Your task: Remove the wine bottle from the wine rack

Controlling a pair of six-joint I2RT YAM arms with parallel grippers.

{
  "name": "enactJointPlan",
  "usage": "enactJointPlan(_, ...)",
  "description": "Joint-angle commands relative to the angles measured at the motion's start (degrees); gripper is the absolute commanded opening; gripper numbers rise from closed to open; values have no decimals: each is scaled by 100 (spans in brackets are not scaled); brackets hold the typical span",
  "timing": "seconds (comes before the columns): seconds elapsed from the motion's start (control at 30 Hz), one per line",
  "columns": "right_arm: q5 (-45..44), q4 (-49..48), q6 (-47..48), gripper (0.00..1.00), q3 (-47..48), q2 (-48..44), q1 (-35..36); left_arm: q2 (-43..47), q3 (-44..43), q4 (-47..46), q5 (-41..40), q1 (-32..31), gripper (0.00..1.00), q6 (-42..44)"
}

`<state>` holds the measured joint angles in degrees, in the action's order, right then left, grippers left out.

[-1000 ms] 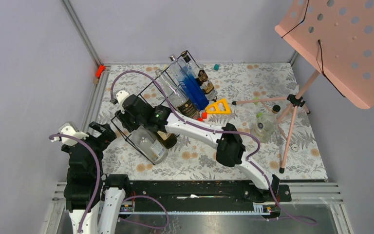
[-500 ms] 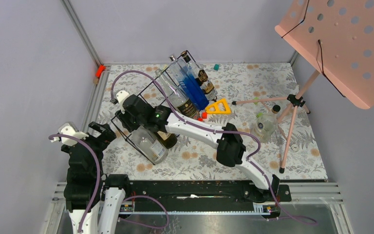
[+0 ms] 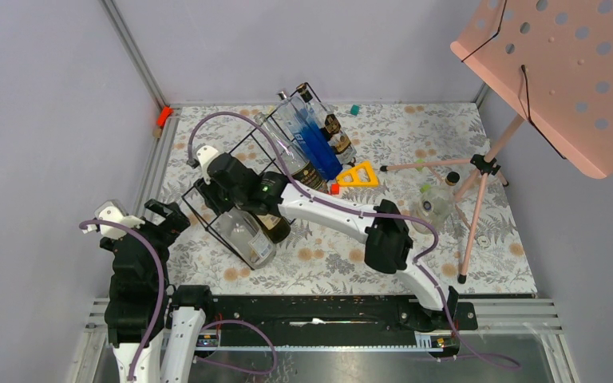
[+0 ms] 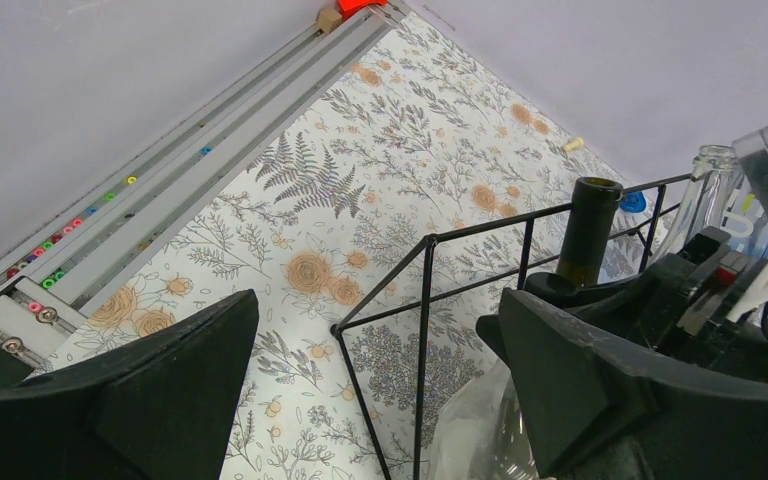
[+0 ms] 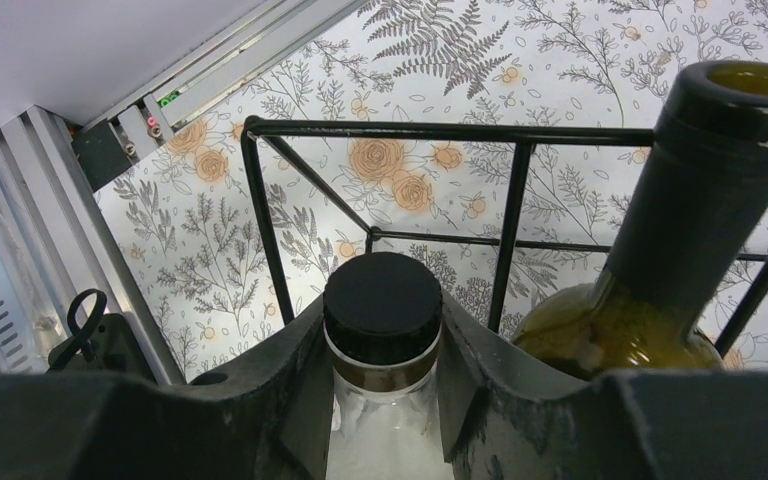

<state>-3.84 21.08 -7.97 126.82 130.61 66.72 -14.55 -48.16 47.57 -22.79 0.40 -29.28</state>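
Note:
The black wire wine rack (image 3: 243, 145) lies slantwise on the floral table. At its near end lie a clear bottle with a black cap (image 3: 247, 237) and a dark green wine bottle (image 3: 275, 229). My right gripper (image 3: 222, 191) is shut on the clear bottle's neck (image 5: 382, 305), just below the cap, its fingers (image 5: 290, 370) inside the rack's end frame (image 5: 440, 130). The green bottle (image 5: 660, 260) lies beside it on the right. My left gripper (image 3: 168, 219) is open and empty, left of the rack's near corner (image 4: 425, 300).
Several more bottles, one of them blue (image 3: 315, 144), fill the rack's far end. A yellow triangle (image 3: 357, 175) and a clear jar (image 3: 433, 206) lie to the right. The pink music stand (image 3: 559, 72) and its tripod (image 3: 479, 171) fill the right side.
My right arm has shifted slightly to the right and back, still gripping the clear bottle's neck. The left arm has not moved.

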Motion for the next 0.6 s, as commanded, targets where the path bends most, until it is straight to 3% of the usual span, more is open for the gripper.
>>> enactJointPlan(0.0, -197, -763, -103, 0, -65, -897, -28, 20, -10, -96, -116, -8, 99, -64)
enactJointPlan(0.23, -359, -1087, 127, 0, -591, -1374, 107, 7, -9, -99, -112, -9, 99, -67)
enactJointPlan(0.57, -632, -1956, 304, 0, -2118, -2408, 236, -6, 0, -95, -99, -137, 99, -69)
